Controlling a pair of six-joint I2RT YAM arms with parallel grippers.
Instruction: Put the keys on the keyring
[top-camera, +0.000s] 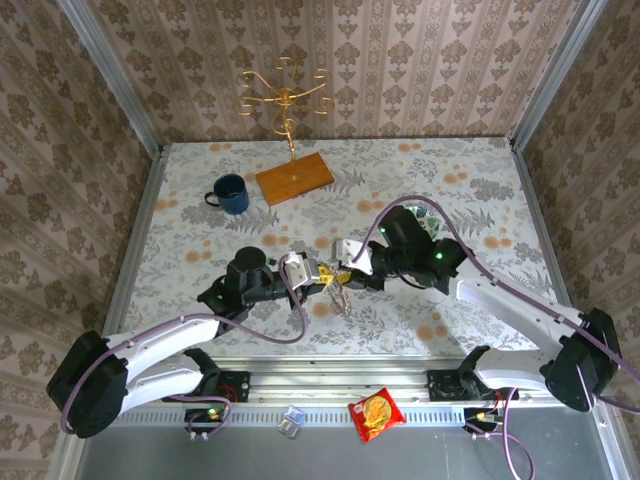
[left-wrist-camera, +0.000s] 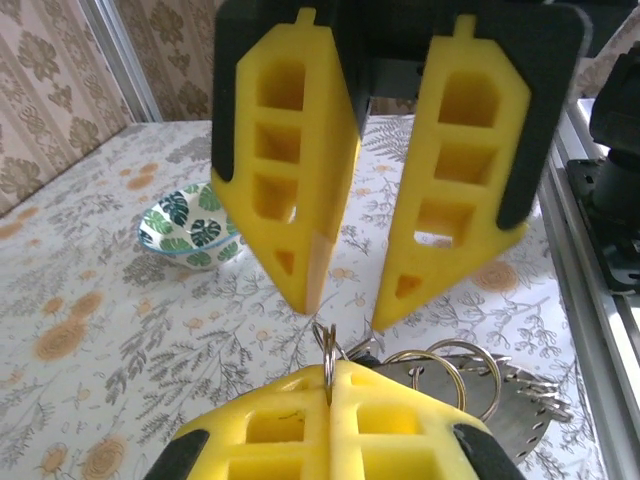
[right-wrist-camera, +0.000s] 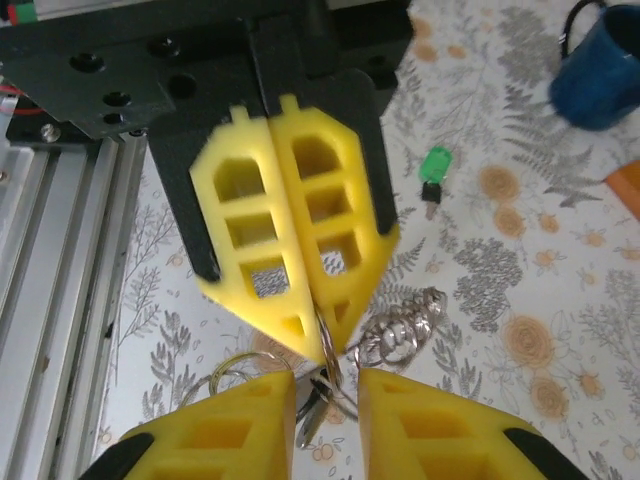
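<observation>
The keyring (left-wrist-camera: 328, 352), a thin wire loop, is pinched edge-on between the yellow fingertips of my left hand (left-wrist-camera: 330, 378). That hand is clenched tight on it, with no gap between the pads. I hold the loop up off the surface (top-camera: 450, 180), towards its near edge, where my two arms meet. My right hand (right-wrist-camera: 326, 388) faces the left one tip to tip. It is released, its two fingers standing apart on either side of the loop, and I cannot see them touching it.

More silver rings (right-wrist-camera: 400, 335) are bunched just beside my left fingertips. Flat silver pieces (left-wrist-camera: 525, 400) with toothed edges are gathered with them, but I cannot tell whether these are keys. The green-headed key (right-wrist-camera: 434, 165) lies flat on the surface, well apart from the keyring, between my hands and the blue mug (right-wrist-camera: 600, 65). A leaf-patterned bowl (left-wrist-camera: 190, 225) sits on the surface off to one side of my right hand. At the far end, a wooden board (top-camera: 294, 178) lies just beside the mug, with a gold stand (top-camera: 285, 95) rising from it.
</observation>
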